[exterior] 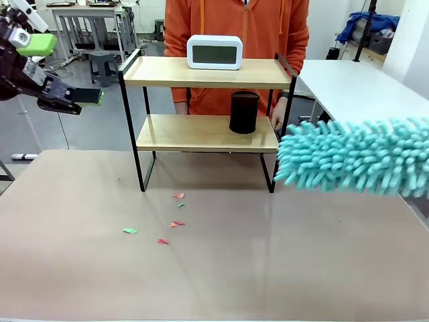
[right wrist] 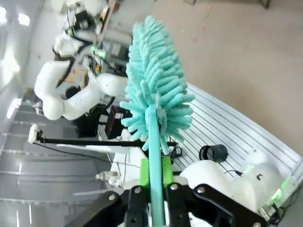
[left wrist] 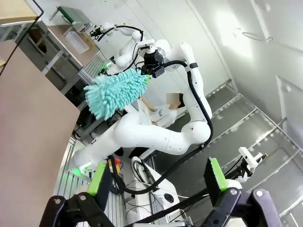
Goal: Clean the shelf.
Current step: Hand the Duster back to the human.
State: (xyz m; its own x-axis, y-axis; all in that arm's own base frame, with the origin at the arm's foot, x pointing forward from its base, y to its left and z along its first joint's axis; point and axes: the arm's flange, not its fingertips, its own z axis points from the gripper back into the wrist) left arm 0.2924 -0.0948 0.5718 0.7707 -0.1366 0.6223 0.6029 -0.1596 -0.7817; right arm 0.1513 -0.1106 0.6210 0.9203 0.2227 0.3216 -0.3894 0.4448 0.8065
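Observation:
The shelf [exterior: 208, 133], a small two-tier rack of light wood on black legs, stands at the far middle of the table. A white clock [exterior: 214, 52] rests on its top board and a black cylinder [exterior: 244, 112] on its lower board. A teal fluffy duster [exterior: 355, 156] hovers just right of the lower board, its head [right wrist: 156, 80] on a teal handle clamped in my right gripper [right wrist: 155, 189]. My left gripper [exterior: 86, 96] hangs open, high at the left, apart from the shelf; its green pads [left wrist: 100, 177] hold nothing. The duster [left wrist: 115, 92] is also seen from there.
Small red and green paper scraps [exterior: 175, 213] lie on the tabletop [exterior: 281, 268] in front of the shelf. A person in an orange top [exterior: 234, 27] stands right behind the shelf, one hand by its right legs. A white table [exterior: 355, 87] stands at the far right.

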